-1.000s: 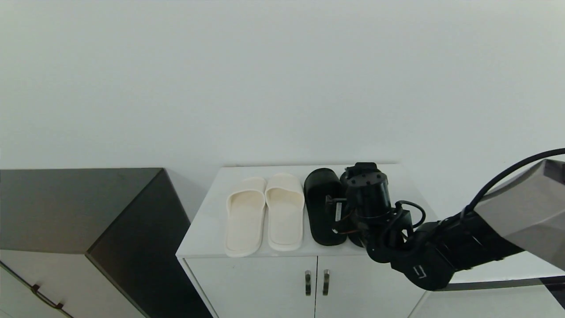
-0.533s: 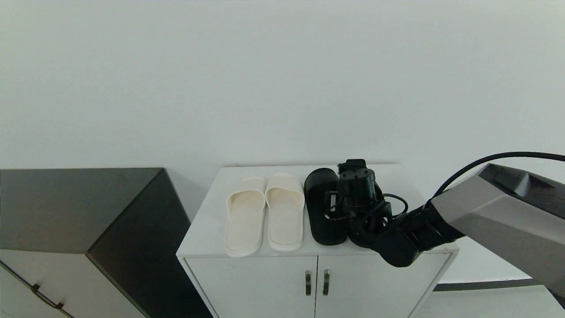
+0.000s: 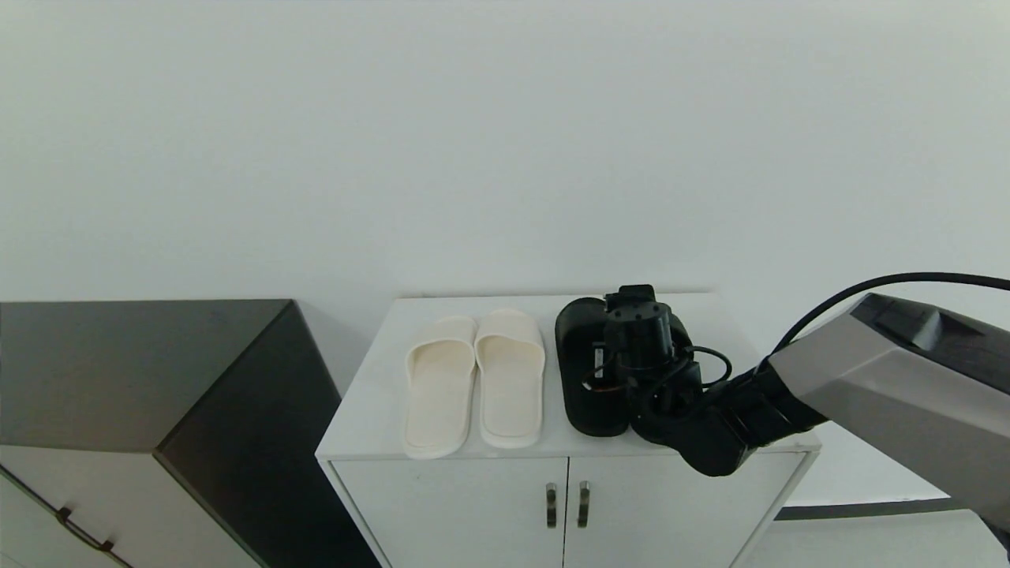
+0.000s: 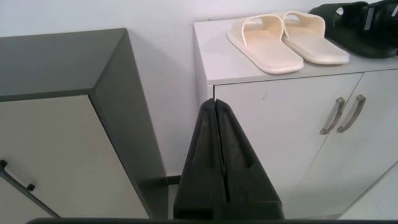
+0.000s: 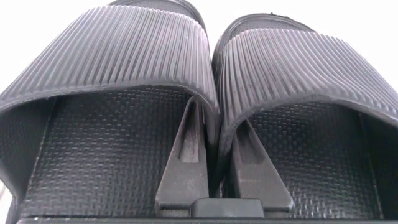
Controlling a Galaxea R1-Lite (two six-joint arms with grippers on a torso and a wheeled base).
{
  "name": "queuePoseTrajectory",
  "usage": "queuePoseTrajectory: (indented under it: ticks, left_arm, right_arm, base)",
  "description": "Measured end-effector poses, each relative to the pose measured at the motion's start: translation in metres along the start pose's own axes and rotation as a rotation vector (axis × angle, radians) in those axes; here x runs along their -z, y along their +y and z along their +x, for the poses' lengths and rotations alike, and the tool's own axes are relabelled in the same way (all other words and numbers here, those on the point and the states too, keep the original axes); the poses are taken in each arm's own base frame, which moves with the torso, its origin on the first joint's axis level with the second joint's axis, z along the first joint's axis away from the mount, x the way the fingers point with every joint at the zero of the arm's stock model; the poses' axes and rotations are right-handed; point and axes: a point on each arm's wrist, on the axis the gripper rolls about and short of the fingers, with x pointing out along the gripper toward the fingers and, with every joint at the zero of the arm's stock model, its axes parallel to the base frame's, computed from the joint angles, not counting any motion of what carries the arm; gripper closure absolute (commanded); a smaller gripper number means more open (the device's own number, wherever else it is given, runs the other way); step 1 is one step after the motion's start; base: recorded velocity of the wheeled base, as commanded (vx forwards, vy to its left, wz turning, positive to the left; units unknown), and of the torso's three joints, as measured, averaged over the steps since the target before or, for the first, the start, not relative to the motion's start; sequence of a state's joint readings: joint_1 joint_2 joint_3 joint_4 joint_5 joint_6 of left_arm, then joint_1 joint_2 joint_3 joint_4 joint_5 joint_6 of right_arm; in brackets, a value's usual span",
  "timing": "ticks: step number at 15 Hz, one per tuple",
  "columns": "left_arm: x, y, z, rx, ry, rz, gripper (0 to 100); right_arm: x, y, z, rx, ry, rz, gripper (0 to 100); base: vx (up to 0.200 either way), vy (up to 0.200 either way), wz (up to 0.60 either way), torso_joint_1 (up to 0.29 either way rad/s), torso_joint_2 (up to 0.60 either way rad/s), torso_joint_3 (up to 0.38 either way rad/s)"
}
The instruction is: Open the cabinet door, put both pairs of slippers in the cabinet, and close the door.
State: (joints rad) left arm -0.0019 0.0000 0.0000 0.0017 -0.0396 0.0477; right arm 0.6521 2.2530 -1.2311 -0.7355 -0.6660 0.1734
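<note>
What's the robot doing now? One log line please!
right fingers: pinching black slippers | left fingers: shut | white slippers: on cabinet | doors: shut

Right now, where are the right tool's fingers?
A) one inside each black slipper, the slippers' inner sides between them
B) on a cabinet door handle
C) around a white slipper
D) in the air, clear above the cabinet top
A: in the right wrist view the right tool has its fingers one under the strap of each of the black slippers, with the adjoining inner sides pinched between them; the white slippers lie apart.
</note>
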Motion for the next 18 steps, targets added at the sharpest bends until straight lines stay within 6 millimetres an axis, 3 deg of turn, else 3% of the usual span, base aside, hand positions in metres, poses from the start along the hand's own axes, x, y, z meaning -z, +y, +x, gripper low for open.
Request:
queuePoseTrajectory:
  ticks: [4,10,12,18]
  left_arm:
    - [0.000,0.000,0.000,0.000,0.000,0.000,100]
    - [0.000,0.000,0.000,0.000,0.000,0.000,100]
    - [0.000,0.000,0.000,0.000,0.000,0.000,100]
    - [0.000,0.000,0.000,0.000,0.000,0.000,100]
  right_arm:
    - [-0.009,-0.009,-0.035,-0.130,0.010,-0.050,100]
    - [-0.026,-0.041,-0.136,-0.535,0.060,-0.087,100]
    - [-0.027,-0.056,-0.162,-0.610,0.136,-0.128,100]
    - [-0.041,-0.065,-0.183,-0.650,0.095,-0.108,100]
  base:
    - [0.000,0.000,0.00,0.000,0.00,0.000]
    - [0.000,0.000,0.00,0.000,0.00,0.000]
    - [0.000,0.000,0.00,0.000,0.00,0.000]
    - [-0.033,0.000,0.00,0.000,0.00,0.000]
